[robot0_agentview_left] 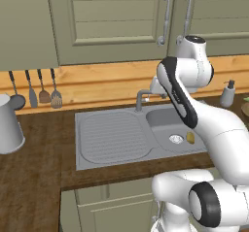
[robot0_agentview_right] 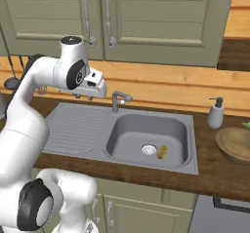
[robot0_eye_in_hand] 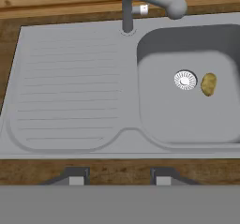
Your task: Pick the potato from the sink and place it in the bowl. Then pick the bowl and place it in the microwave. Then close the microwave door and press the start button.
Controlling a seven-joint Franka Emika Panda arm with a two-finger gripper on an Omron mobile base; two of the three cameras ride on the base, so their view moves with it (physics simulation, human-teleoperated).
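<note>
We hold the tool (robot0_agentview_right: 84,96) high above the sink (robot0_eye_in_hand: 70,101), over the ribbed draining board, with its two fingertips (robot0_eye_in_hand: 76,180) standing apart and nothing between them. The potato (robot0_eye_in_hand: 209,84) lies on the floor of the deep basin, well below the tool and off to its right in the hand view, just beside the round drain (robot0_eye_in_hand: 185,80) without clearly touching it. The faucet (robot0_eye_in_hand: 150,3) arches across the far rim of the basin, between the tool's height and the potato's corner.

We judge the risks ahead as these: descending sideways could clip the faucet spout or the basin wall; the oval potato may roll on the smooth steel if one finger reaches it first; and closing slightly off could catch the drain instead. The bowl (robot0_agentview_right: 237,143) waits on the surface just to the right of the basin, so the carry is short.
</note>
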